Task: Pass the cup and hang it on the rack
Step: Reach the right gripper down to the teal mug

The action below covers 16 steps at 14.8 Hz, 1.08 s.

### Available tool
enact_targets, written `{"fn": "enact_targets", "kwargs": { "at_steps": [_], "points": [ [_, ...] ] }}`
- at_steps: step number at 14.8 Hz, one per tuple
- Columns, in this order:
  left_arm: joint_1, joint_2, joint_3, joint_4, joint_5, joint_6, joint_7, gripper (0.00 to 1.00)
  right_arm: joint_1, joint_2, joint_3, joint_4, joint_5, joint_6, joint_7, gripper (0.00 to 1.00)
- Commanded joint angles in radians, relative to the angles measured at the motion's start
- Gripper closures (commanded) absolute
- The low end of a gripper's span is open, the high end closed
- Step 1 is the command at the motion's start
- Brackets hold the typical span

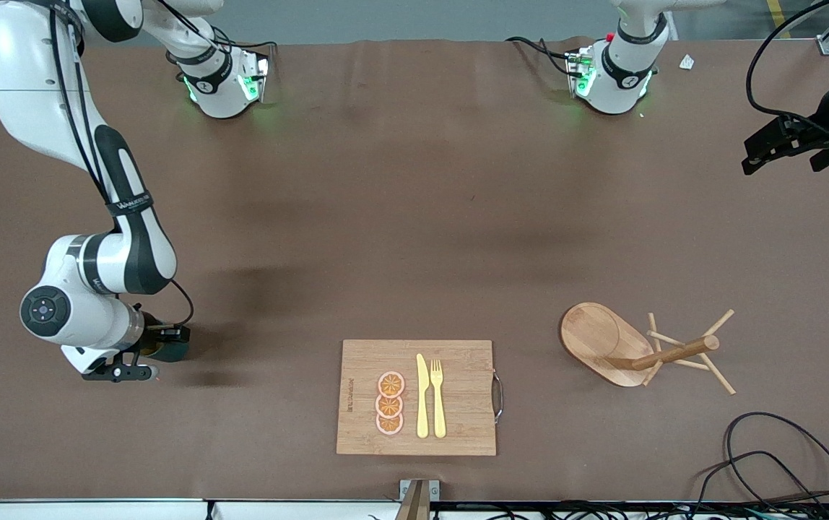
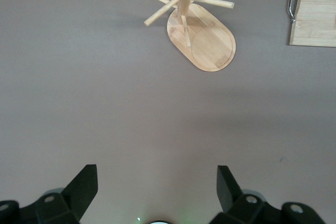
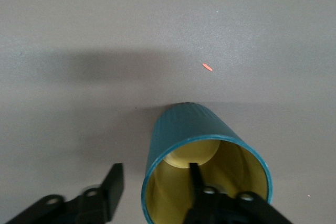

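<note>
We find the small dark teal cup with a mustard-yellow inside point(image 1: 171, 348) point(image 3: 184, 124) at about eight o'clock on the brown surface point(image 1: 414, 217) as the front camera sees it, toward the right arm's end. The right claw point(image 1: 160, 338) point(image 3: 153, 174) is down at the cup and straddles its wall. One finger point(image 3: 195, 177) is inside the mouth and the other finger point(image 3: 113, 182) is outside, with a gap to the wall, so the claw stands apart and not clamped.

The light wooden mug rack with thin pegs point(image 1: 645, 354) point(image 2: 202, 40) stands on its oval base at about four o'clock, with nothing hanging on it. The left claw point(image 1: 772, 148) point(image 2: 157, 190) waits over the surface at about two o'clock, its fingers wide apart and holding nothing.

At six o'clock lies a rectangular wooden cutting board point(image 1: 364, 361) point(image 2: 315, 9), carrying three orange slices point(image 1: 390, 403), a yellow knife point(image 1: 422, 397) and a yellow fork point(image 1: 437, 397).
</note>
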Motion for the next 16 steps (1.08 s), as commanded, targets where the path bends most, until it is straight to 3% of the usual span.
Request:
{"fn": "enact_targets", "kwargs": {
  "at_steps": [1,6,10,13,16],
  "points": [
    [0.004,-0.001,-0.001,0.008,0.007,-0.011,0.017,0.0,-0.01,-0.001,0.004,0.011,-0.008,-0.01,-0.01,0.76],
    [0.004,-0.003,-0.001,0.008,0.007,-0.014,0.019,0.0,-0.001,-0.006,0.004,0.026,-0.01,-0.009,-0.002,0.97],
    [0.008,-0.004,-0.001,0.008,0.007,-0.027,0.017,0.0,0.111,-0.013,0.009,0.146,0.005,-0.105,0.015,0.97],
    [0.008,-0.006,-0.001,0.008,0.005,-0.027,0.017,0.0,0.241,-0.013,0.032,0.244,0.015,-0.238,0.194,0.96],
    [0.008,-0.006,-0.001,0.008,0.005,-0.027,0.019,0.0,0.396,-0.006,0.053,0.326,0.048,-0.275,0.424,0.96]
  ]
}}
